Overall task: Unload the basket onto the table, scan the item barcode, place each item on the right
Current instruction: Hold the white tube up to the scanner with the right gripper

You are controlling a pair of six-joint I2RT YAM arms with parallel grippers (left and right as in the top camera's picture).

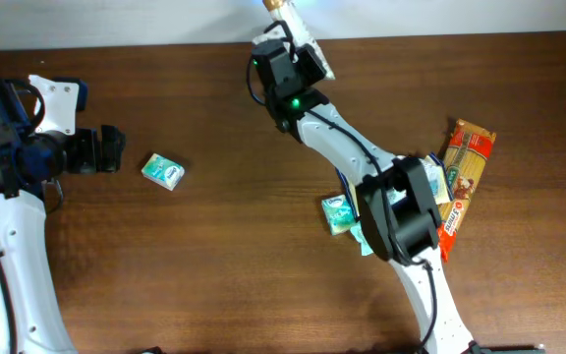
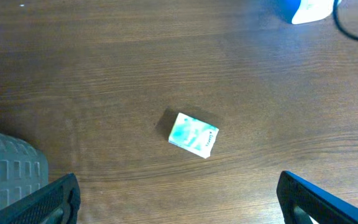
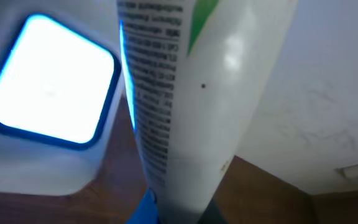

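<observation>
At the scanner (image 3: 48,93): barcode pass in hand.
Right pincer (image 1: 295,41) is clamped on a white printed tube (image 3: 197,93), upright just beside the scanner's lit window. No barcode shows, so the next move is likely a slow turn until one faces the window. Left pincer (image 2: 178,204) gapes wide, well apart from the scanner.

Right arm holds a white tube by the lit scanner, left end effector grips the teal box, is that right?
No: the left end effector is open and empty; the teal box lies loose on the table, as the left wrist view shows. The right arm does hold the white tube by the scanner.
</observation>
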